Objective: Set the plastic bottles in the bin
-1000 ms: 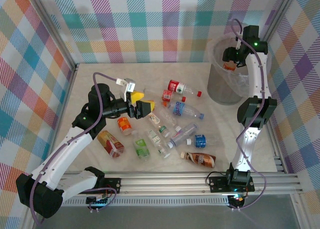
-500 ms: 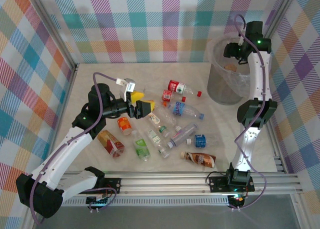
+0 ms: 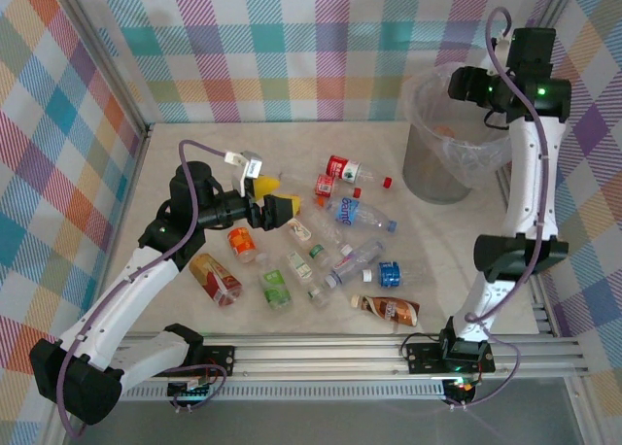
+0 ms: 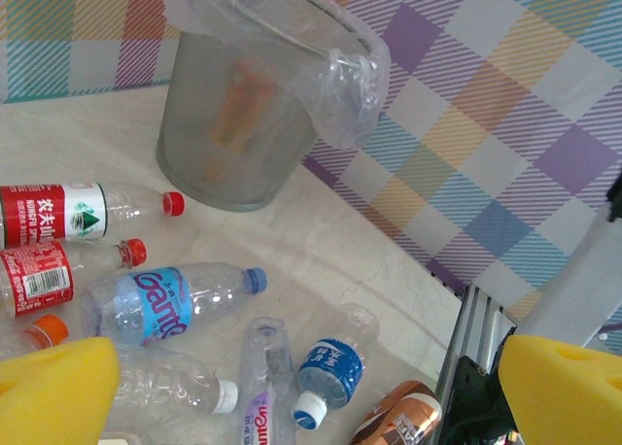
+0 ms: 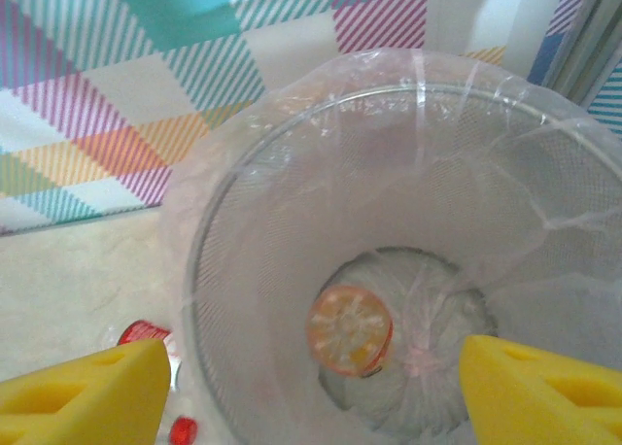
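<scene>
Several plastic bottles lie in the middle of the table: a red-labelled one (image 3: 342, 166), a blue-labelled one (image 3: 352, 212), an orange one (image 3: 240, 241), a green one (image 3: 276, 290), a small blue one (image 3: 389, 273) and a crushed brown one (image 3: 389, 310). My left gripper (image 3: 277, 197) hovers open over the pile's left side, with the small blue bottle (image 4: 330, 367) ahead of its yellow fingers (image 4: 53, 392). My right gripper (image 3: 465, 84) hangs open and empty high over the grey bin (image 3: 447, 158). An orange bottle (image 5: 350, 328) lies on the bin's bottom, under the right gripper (image 5: 311, 387).
The bin (image 4: 243, 105) stands at the table's far right corner, close to the checked walls. A red-capped bottle lies near it. An aluminium rail (image 3: 340, 353) runs along the near edge. Bare table stretches left and behind the pile.
My right gripper let go of the orange bottle, which dropped into the bin, and the arm rose higher above the rim. The left gripper barely moved.
</scene>
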